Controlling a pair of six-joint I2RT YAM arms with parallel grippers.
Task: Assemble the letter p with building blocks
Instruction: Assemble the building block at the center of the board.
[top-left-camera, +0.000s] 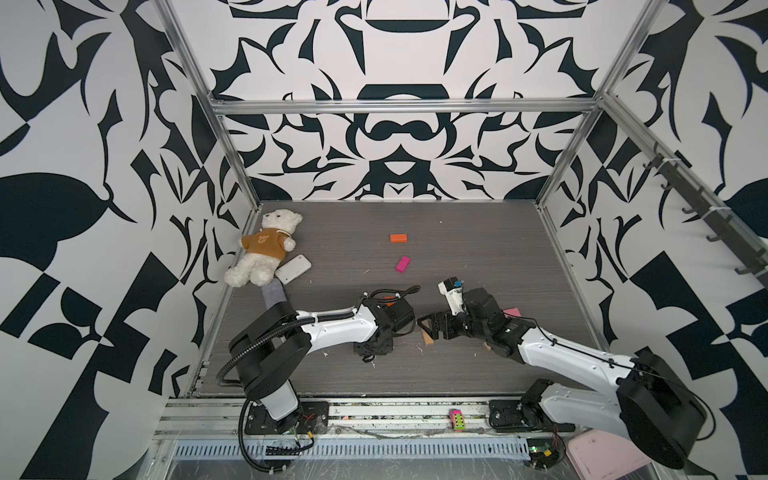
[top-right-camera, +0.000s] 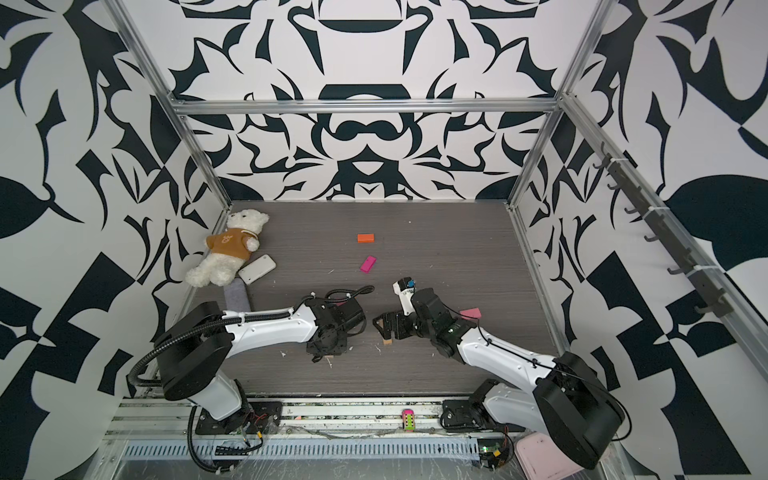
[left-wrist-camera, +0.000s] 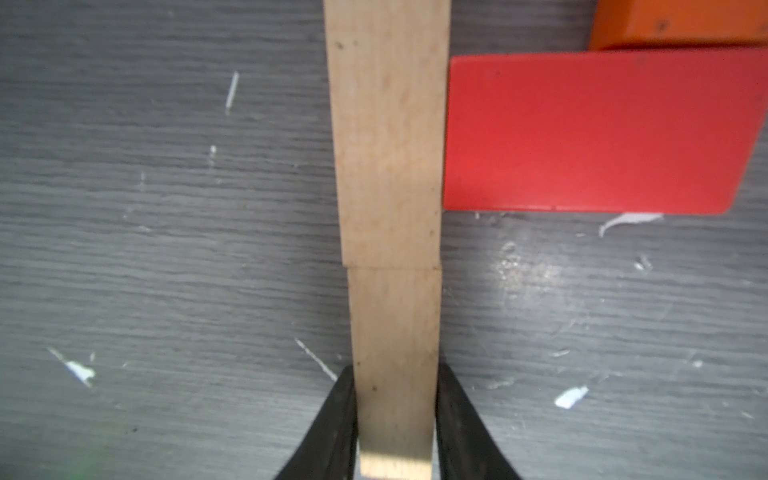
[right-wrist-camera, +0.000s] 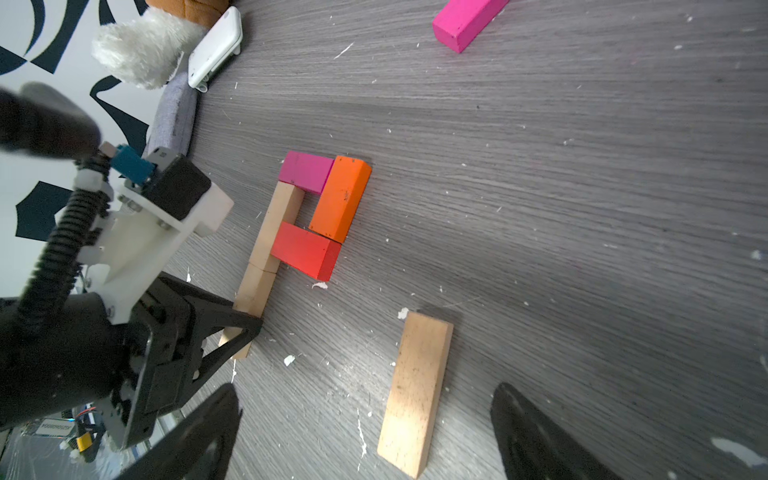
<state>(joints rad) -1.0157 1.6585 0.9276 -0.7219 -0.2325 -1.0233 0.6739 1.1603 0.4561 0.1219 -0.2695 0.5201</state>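
Grey wood-grain table is used as the building ground. A P is laid flat near its front middle. The stem is formed by the upper tan bar and lower tan bar, set end to end. The bowl is closed by the magenta bar, orange bar and red bar. The lower tan bar is clamped across its width by the left gripper, probably so that it can be lined up with the stem. The right gripper is held wide open, with nothing in it, over the loose tan bar, which is likely a spare.
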